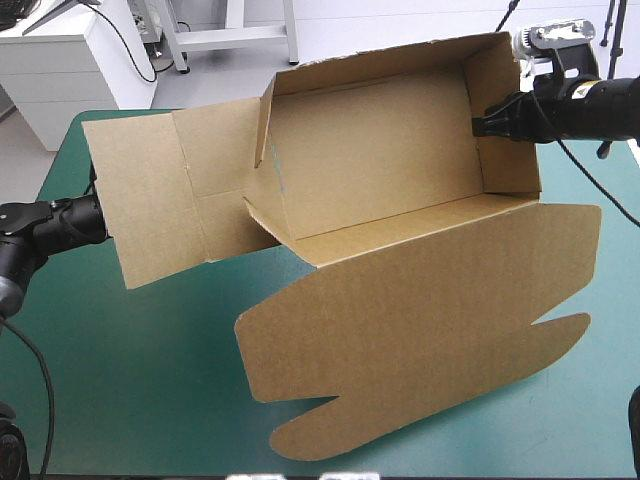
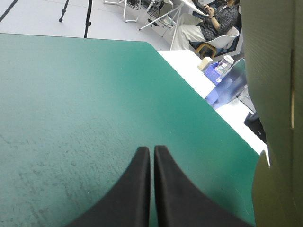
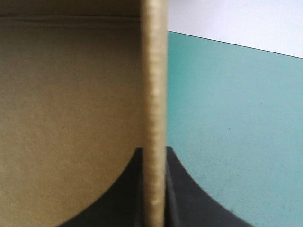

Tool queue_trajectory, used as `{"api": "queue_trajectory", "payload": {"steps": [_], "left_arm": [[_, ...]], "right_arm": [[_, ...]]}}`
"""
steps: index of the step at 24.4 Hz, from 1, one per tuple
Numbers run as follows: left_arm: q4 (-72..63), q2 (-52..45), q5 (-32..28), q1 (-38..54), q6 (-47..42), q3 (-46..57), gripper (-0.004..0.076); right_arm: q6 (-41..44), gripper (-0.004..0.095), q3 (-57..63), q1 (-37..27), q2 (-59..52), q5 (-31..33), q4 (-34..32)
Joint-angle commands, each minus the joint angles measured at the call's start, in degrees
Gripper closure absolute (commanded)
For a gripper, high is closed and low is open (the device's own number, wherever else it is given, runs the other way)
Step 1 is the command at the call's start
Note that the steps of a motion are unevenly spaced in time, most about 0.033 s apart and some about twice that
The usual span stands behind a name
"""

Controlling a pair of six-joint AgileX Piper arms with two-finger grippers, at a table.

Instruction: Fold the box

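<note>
**Box half raised: right end held, left end open**

At the left, the left gripper point(image 2: 151, 156) hangs well above the bare teal-green cover point(image 1: 120, 400). Its black fingers are pressed together with nothing between them. The brown board of the box point(image 1: 370, 160) stands just beside it, not in its grasp.

The left end panel point(image 1: 150, 195) is unfolded, spread out flat toward the table's left edge. I'd call that the main job left: that end has to be raised and tucked. Only a short flap point(image 1: 265, 120) stands at that end of the tray.

In the middle, the tray is taking shape. Its far wall point(image 1: 400, 55) is up, and the whole body looks tipped, its open side toward the robot. The lid point(image 1: 420, 320), with its rounded ears, slants down over the near part of the table.

At the right, the right end wall point(image 1: 505, 110) stands upright. The right gripper point(image 3: 154, 153) pinches its edge, one finger inside the tray and one outside, steadying it.

By my reckoning the work is around halfway.

Apart from the box, I can't see anything else on the cover. The only hindrance is the box's own board: the wide left panel lies over the left arm's approach, and the big lid fills the near side.
</note>
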Motion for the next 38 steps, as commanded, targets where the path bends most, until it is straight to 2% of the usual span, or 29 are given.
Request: {"api": "queue_trajectory", "payload": {"steps": [1, 5, 6, 8, 15, 16, 19, 24, 29, 38], "left_arm": [[-5.26, -1.72, 5.53, -1.99, -0.39, -1.69, 0.0678], [-7.62, -1.72, 5.53, -2.33, -0.97, -1.69, 0.0554], [-9.00, -1.72, 5.53, -2.33, -1.07, -1.69, 0.0474], [-10.32, -1.72, 5.53, -2.33, -1.21, -1.69, 0.0400], [-10.44, -1.72, 5.53, -3.53, -1.61, -1.69, 0.0367], [-10.69, -1.72, 5.53, -4.17, -1.62, -1.69, 0.0326], [-11.96, -1.72, 5.53, -4.63, -1.24, -1.69, 0.0276], [-12.37, -1.72, 5.53, -4.63, -1.24, -1.91, 0.0273], [-11.00, -1.72, 5.53, -6.45, -2.43, -4.78, 0.0169], [-9.11, -1.72, 5.53, -8.88, -3.05, -9.23, 0.0143]], "right_arm": [[0.98, 0.0929, -1.37, -0.19, -1.76, -5.38, 2.24], [1.77, 0.0927, -1.37, 1.56, -1.76, -6.17, -0.34], [3.66, 0.0927, -1.37, 3.52, -1.76, -7.17, -4.13], [6.80, 0.0927, -1.37, 6.56, -1.76, -8.74, -9.93], [11.59, 0.0927, -1.37, 10.02, -1.48, -12.78, -13.78], [12.63, 0.0927, -1.37, 10.11, -1.38, -12.93, -15.07], [12.79, 0.0927, -1.37, 10.47, -1.27, -12.93, -16.48], [12.89, 0.0927, -1.37, 10.49, -1.23, -13.02, -16.72], [12.67, 0.0927, -1.37, 10.49, -1.23, -13.02, -16.72], [12.82, 0.0927, -1.37, 11.13, -1.23, -13.02, -16.33]]}}
